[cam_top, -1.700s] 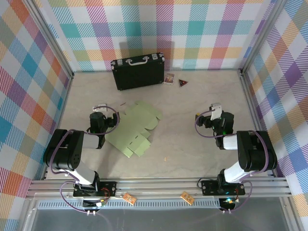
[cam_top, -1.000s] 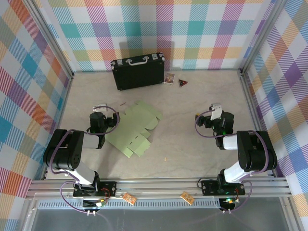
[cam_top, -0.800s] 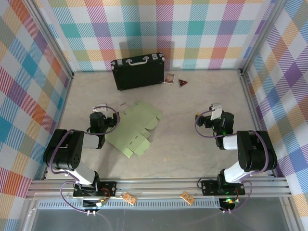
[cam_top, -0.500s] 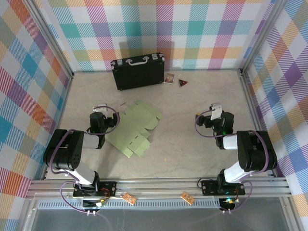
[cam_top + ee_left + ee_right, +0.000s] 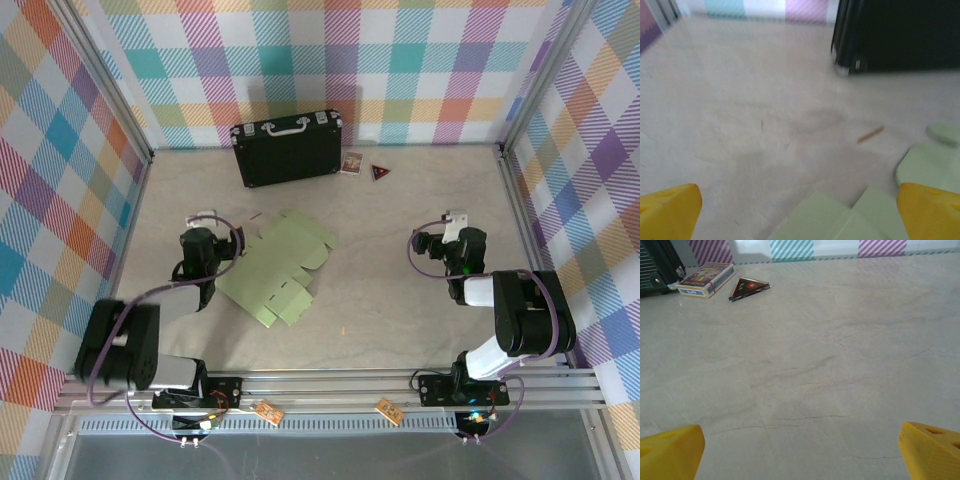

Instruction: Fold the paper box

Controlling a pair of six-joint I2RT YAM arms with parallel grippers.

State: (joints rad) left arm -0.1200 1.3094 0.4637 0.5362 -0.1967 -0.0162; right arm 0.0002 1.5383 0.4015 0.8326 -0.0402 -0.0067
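Paper box (image 5: 280,265) flat, just right of left gripper (image 5: 207,222); right gripper (image 5: 455,220) well apart; both spread wide, empty.

Paper box (image 5: 278,266) lies before the case (image 5: 288,152), left of centre

Both arms repositioned, the left one more markedly.
The left arm (image 5: 118,345) has been swung so that its elbow is now set lower in the top view and nearer the left wall, and the left gripper (image 5: 204,222) has been raised slightly. The right gripper (image 5: 455,222) has been moved a little toward the far wall.
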